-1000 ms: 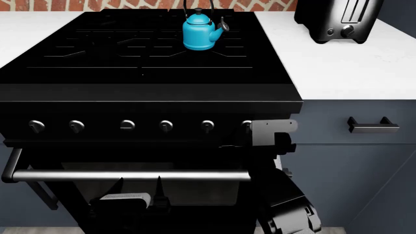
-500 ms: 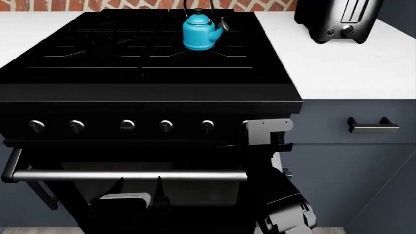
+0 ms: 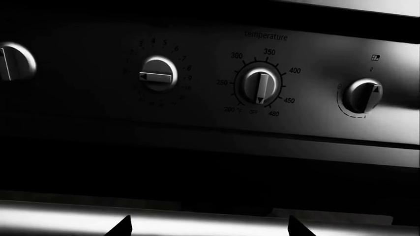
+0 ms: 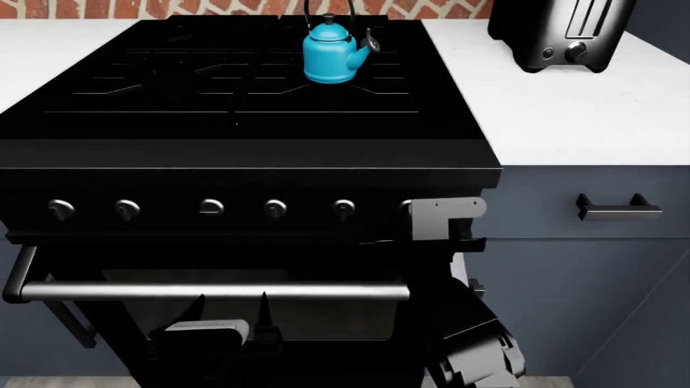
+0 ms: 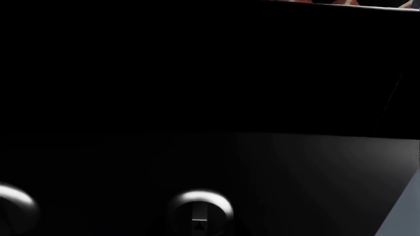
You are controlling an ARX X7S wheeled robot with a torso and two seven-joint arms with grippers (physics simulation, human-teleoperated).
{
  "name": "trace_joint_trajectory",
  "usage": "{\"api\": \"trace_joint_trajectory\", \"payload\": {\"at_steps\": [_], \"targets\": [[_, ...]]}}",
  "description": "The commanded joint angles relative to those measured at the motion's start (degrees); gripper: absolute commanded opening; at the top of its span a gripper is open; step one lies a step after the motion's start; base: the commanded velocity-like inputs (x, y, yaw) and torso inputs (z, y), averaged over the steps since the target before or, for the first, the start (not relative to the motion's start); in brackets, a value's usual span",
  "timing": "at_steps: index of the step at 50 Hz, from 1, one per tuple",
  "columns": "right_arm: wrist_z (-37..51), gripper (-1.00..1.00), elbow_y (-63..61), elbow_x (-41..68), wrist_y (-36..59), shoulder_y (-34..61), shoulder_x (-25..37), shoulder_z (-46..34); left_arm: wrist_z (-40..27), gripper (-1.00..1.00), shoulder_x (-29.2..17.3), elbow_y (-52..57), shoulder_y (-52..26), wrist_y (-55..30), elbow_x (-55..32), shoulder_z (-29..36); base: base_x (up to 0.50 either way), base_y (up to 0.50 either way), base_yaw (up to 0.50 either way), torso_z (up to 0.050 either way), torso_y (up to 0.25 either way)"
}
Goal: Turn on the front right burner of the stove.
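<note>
The black stove fills the head view, with a row of silvery knobs on its front panel. My right gripper is pressed up to the rightmost knob and hides it in the head view. In the right wrist view that knob sits dead ahead and very close, and my fingers are lost in the dark. My left gripper is low in front of the oven door, under the steel bar, with its fingers wide apart and empty. Its fingertips frame the bar in the left wrist view.
A blue kettle stands on the front right grate. A black-and-chrome toaster sits on the white counter to the right. A drawer handle sticks out of the blue cabinet beside the stove. The left wrist view shows a temperature knob.
My right gripper has shifted slightly left, closer onto the rightmost knob, then held still. The left arm has not moved.
</note>
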Motion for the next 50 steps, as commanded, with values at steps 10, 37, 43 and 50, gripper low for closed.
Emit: {"api": "trace_joint_trajectory", "payload": {"at_steps": [10,37,43,50], "targets": [[0.2,-1.00,-3.6,-3.9,5.7,1.8,1.5,-5.1,-0.1,1.00,-0.3,-0.2,-0.1,0.3,-0.5,0.5,0.00,0.00,0.00,0.000,0.000],[1.1,-1.00,-4.2,-7.9,12.5,4.7,2.0,-12.3,-0.5,1.00,-0.8,0.0,-0.2,0.3,-1.2,0.9,0.00,0.00,0.00,0.000,0.001],[0.4,-1.00,-4.4,-9.5,15.9,5.8,2.3,-15.6,-0.5,1.00,-0.9,0.0,-0.3,0.2,-1.3,1.1,0.00,0.00,0.00,0.000,0.000],[0.0,-1.00,-3.9,-11.4,18.0,6.6,2.4,-19.0,-0.7,1.00,-1.0,-0.1,-0.4,0.2,-1.4,1.2,0.00,0.00,0.00,0.000,0.000]]}}
